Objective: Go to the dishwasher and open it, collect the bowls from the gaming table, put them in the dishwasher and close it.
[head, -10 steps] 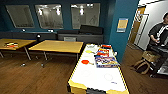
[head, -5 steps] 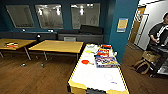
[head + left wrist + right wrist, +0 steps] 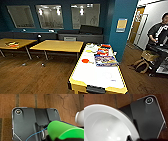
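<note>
Left gripper's state could not be told, one green bowl (image 3: 62, 130) close against its wrist camera over wooden floor (image 3: 25, 101), right wrist view had one white bowl (image 3: 106, 125), head view alone had long white worktop (image 3: 97, 75), one red-orange bowl (image 3: 85, 60) on it, one person (image 3: 158, 37) beyond.

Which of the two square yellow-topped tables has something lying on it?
The far-left yellow-topped table holds a small colourful item; the other yellow table, beside the long white-topped table, looks bare.

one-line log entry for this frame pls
left: green bowl at wrist | right: white bowl at wrist | ahead: white-topped table, red bowl on it
</note>
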